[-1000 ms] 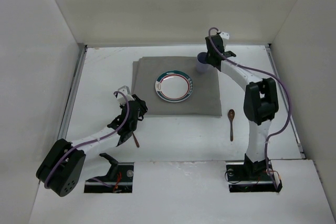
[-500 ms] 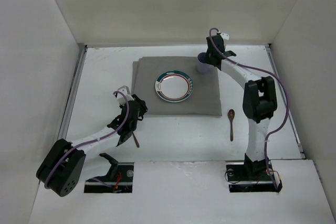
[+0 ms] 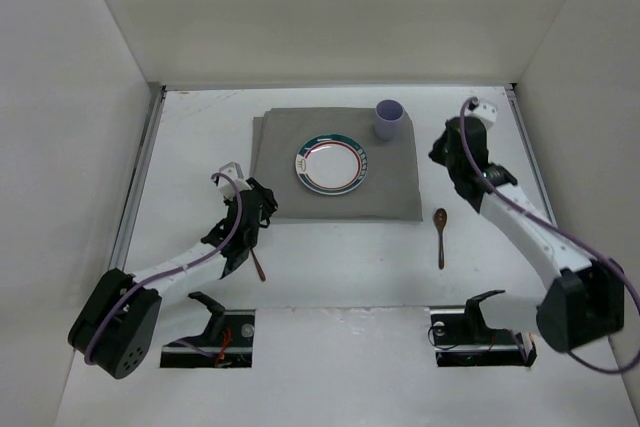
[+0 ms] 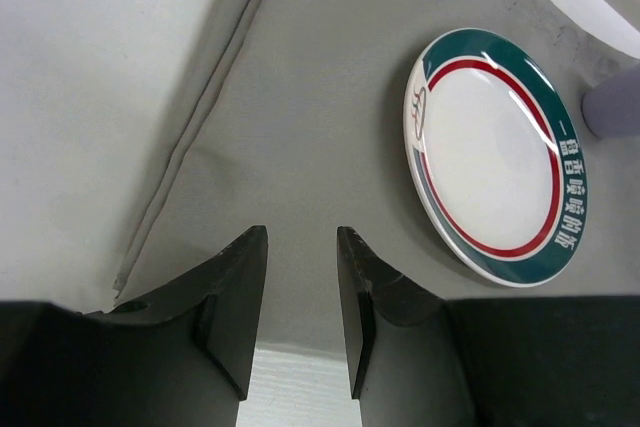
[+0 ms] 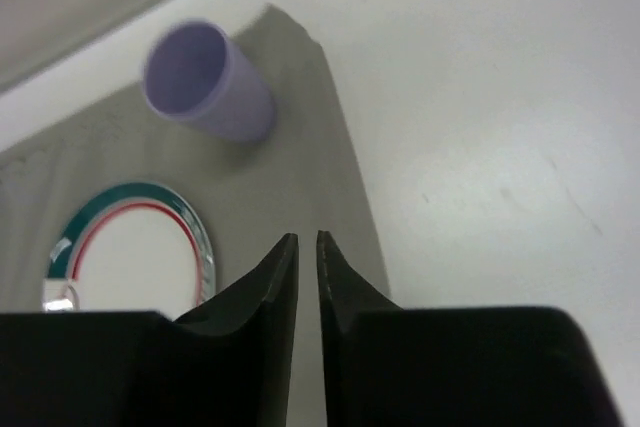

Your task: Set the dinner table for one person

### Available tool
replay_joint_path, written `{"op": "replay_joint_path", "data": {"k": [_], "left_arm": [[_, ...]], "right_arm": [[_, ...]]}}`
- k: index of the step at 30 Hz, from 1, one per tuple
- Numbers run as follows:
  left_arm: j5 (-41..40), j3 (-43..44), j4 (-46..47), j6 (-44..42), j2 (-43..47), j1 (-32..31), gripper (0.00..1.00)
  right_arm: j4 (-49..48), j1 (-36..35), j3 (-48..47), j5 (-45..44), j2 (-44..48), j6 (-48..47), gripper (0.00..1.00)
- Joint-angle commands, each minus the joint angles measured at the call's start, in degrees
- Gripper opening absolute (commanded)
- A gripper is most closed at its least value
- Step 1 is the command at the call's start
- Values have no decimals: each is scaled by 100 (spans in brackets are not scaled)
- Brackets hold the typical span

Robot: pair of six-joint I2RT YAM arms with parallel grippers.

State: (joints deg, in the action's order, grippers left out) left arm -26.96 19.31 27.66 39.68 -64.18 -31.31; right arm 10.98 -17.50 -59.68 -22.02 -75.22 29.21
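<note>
The dinner table (image 3: 200, 137) is a white surface with a grey cloth (image 3: 300, 202) on it. A white plate (image 3: 331, 163) with a green and red rim lies mid-cloth, and a lilac cup (image 3: 389, 119) stands upright at the cloth's far right corner. A brown spoon (image 3: 440, 232) lies on the table right of the cloth. My left gripper (image 3: 262, 209) is open and empty over the cloth's near left corner (image 4: 300, 237). My right gripper (image 3: 438, 152) is shut and empty over the cloth's right edge (image 5: 307, 239), apart from the cup (image 5: 205, 82).
A second brown utensil (image 3: 258, 265) lies on the table, partly hidden under my left arm. White walls and metal rails (image 3: 140, 177) edge the table. The plate also shows in the left wrist view (image 4: 495, 152) and the right wrist view (image 5: 130, 247).
My right gripper has let go of the cup and pulled back to the right and nearer; the cup now stands alone on the cloth. The left arm has barely moved.
</note>
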Motion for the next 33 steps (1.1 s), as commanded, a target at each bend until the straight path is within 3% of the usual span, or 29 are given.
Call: {"op": "replay_joint_path", "data": {"k": [1, 5, 9, 12, 20, 25, 33], "left_arm": [[6, -24, 222, 4, 187, -2, 32], [42, -6, 249, 31, 108, -2, 32], [103, -6, 258, 57, 160, -11, 32], [103, -50, 222, 66, 327, 7, 32], [103, -147, 161, 66, 644, 94, 32], [138, -147, 161, 75, 635, 112, 32], [165, -156, 161, 75, 609, 200, 33]], "right_arm": [[200, 84, 1507, -136, 943, 689, 12], [1236, 41, 2539, -92, 2027, 1279, 8], [1924, -187, 2848, -74, 2292, 1657, 12], [2039, -312, 2778, -189, 2048, 1667, 29], [1978, -285, 2532, 67, 1054, 1509, 37], [1951, -276, 2470, 145, 790, 1447, 36], [1916, -285, 2347, 418, 245, 1377, 24]]}}
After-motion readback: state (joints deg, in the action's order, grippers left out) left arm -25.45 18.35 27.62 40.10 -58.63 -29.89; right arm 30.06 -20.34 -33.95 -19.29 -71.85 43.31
